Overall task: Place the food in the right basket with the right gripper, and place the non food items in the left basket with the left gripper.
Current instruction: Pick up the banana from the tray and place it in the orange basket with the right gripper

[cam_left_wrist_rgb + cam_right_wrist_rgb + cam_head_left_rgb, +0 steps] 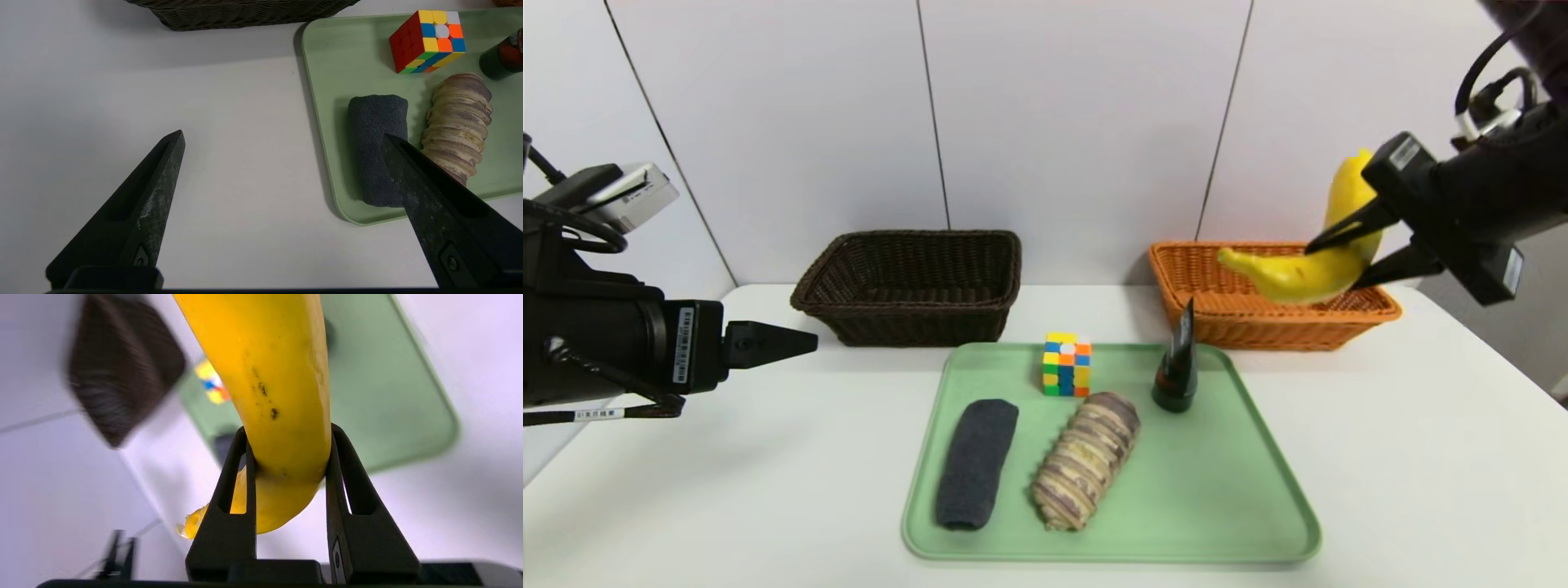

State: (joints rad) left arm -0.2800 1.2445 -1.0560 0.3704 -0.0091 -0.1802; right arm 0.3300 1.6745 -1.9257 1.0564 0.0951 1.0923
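My right gripper (1333, 263) is shut on a yellow banana (1298, 273), holding it in the air over the orange basket (1241, 322) at the back right; the wrist view shows the banana (278, 388) pinched between both fingers of the right gripper (288, 435). On the green tray (1217, 490) lie a Rubik's cube (1067, 364), a rolled dark grey cloth (977, 461), a striped bread loaf (1086, 459) and a small dark bottle (1174, 371). My left gripper (809, 340) hovers open over the bare table left of the tray, its fingers (163, 171) wide apart. The dark brown basket (915, 282) stands at the back left.
The white table (1421, 457) ends at a white panelled wall behind both baskets. From the left wrist I see the cloth (376, 134), bread loaf (459, 122) and cube (429, 41) on the tray (327, 102), with the brown basket (241, 14) beyond.
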